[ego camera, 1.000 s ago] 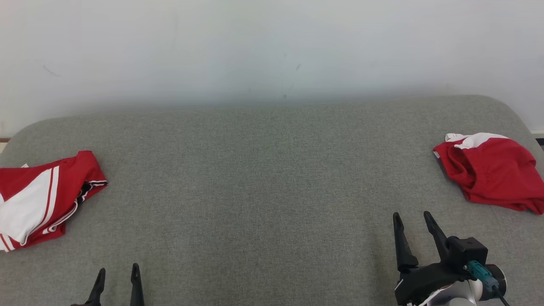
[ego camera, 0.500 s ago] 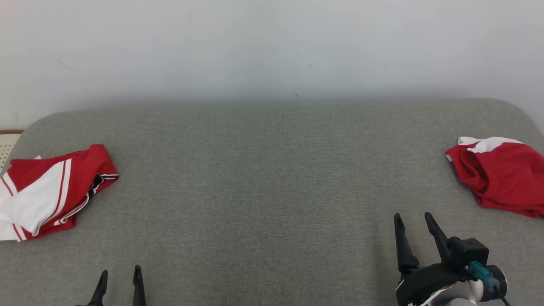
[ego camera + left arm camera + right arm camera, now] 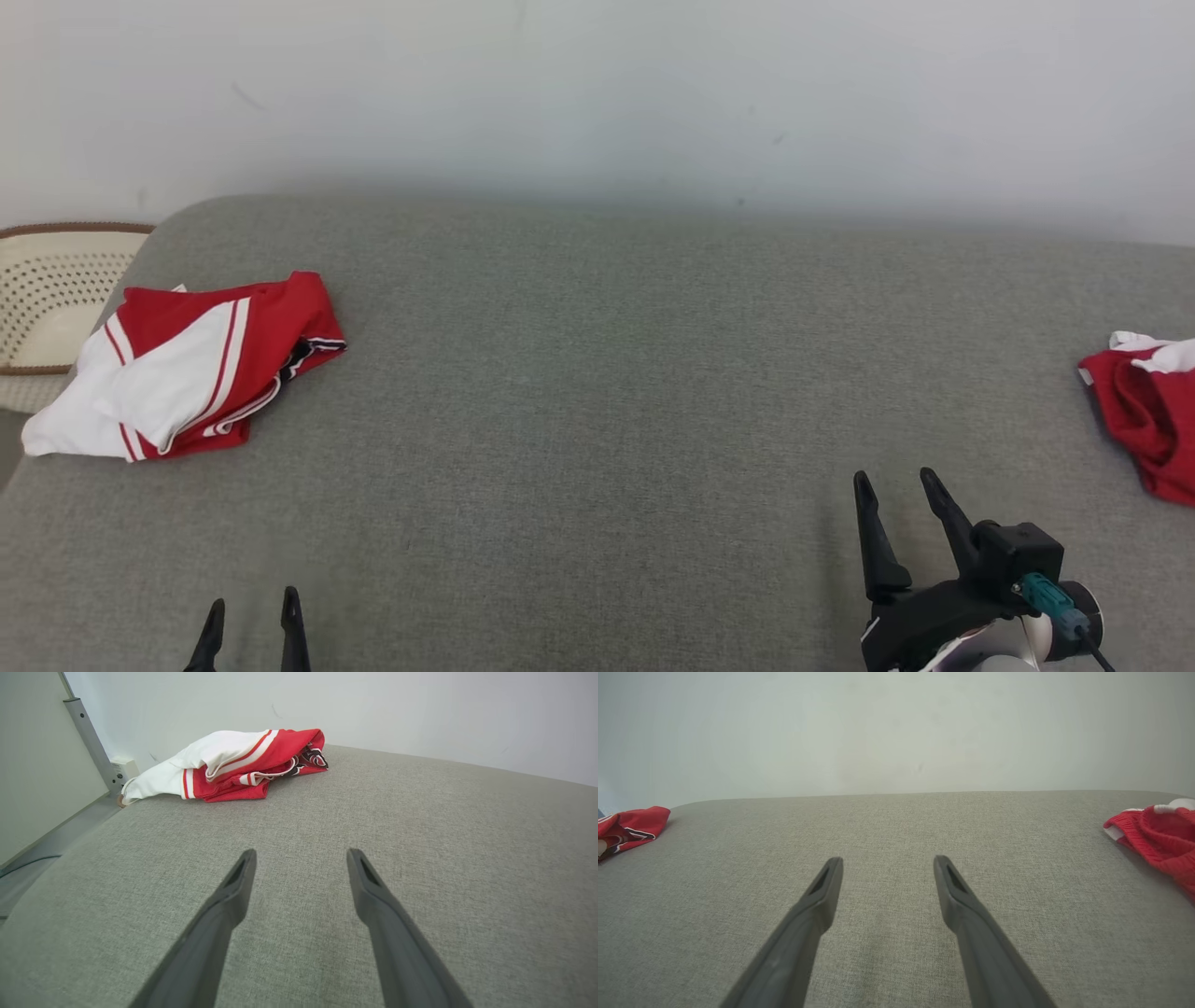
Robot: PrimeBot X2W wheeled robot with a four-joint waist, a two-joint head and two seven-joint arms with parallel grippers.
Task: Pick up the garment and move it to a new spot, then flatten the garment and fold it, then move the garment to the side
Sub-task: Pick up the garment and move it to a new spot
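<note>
Your head view catches a perforated basket point(image 3: 42, 280) just beyond the folded red-and-white garment point(image 3: 191, 369) at far left; the left wrist view shows a grey post point(image 3: 88, 742) there. A crumpled red garment point(image 3: 1144, 425) lies at the right edge. The left gripper point(image 3: 253, 597) and right gripper point(image 3: 892, 474) stand spread wide and empty, with bare grey padding point(image 3: 597, 373) between them and either garment.

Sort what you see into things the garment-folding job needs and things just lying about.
Job: red-and-white garment, crumpled red garment (which is meant, unclear), left gripper, right gripper, both open, grey padded surface.
Lying about: cream perforated basket, white wall.
</note>
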